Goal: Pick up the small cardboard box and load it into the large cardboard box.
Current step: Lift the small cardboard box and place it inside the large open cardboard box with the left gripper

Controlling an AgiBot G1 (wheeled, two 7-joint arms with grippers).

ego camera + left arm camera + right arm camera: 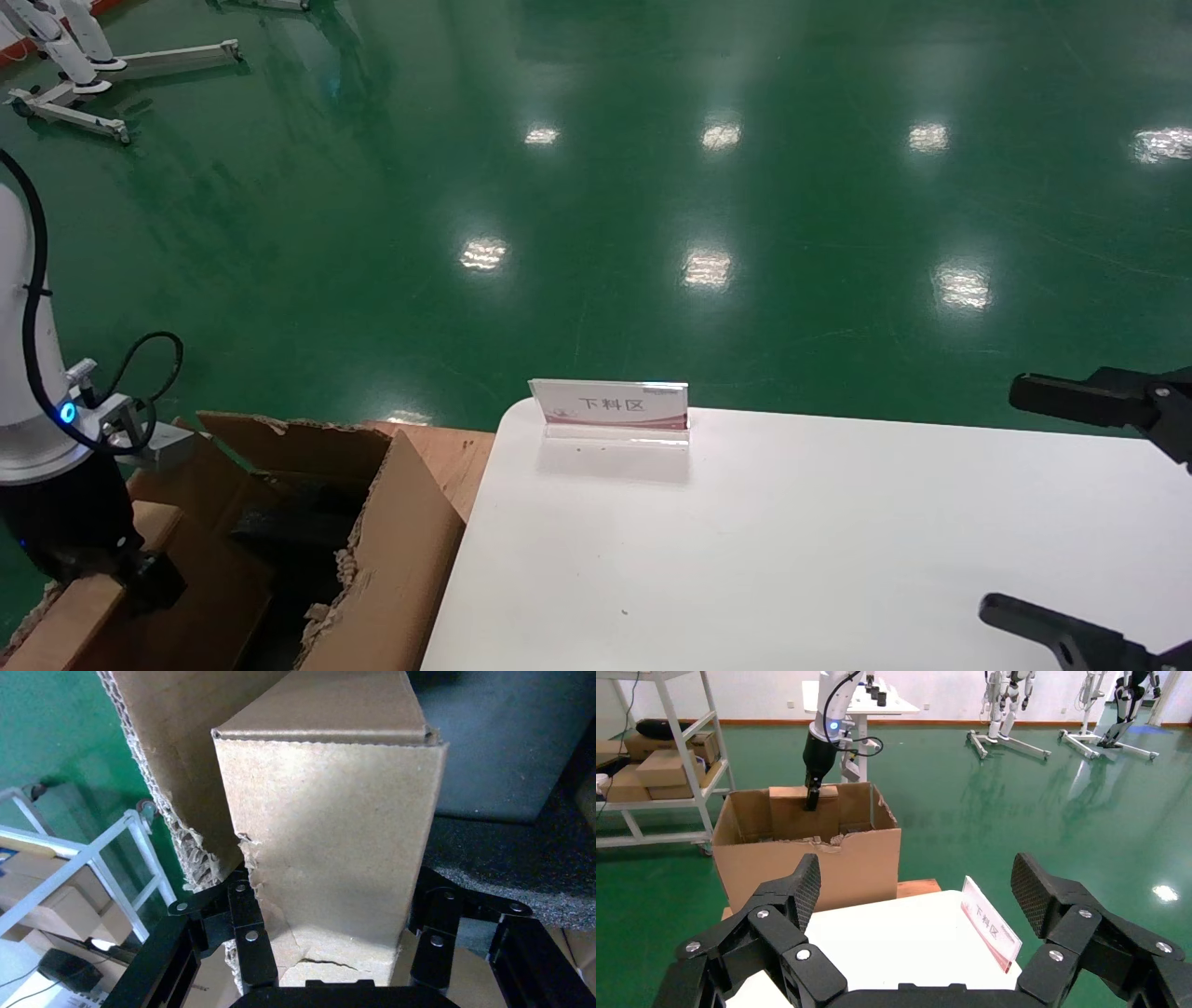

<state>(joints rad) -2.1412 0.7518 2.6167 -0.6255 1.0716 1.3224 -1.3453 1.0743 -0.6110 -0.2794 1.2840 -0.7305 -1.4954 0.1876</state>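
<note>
My left gripper is shut on the small cardboard box and holds it upright inside the large cardboard box, against its left wall. In the left wrist view the small box fills the space between the jaws of the left gripper. Beside it are the large box's torn corrugated wall and black foam. The right wrist view shows the large box from afar, with the small box in it. My right gripper is open and empty over the table's right side.
A white table carries an acrylic sign stand. The large box stands on a wooden pallet left of the table. A shelf rack with cartons stands behind the large box. The floor beyond is green.
</note>
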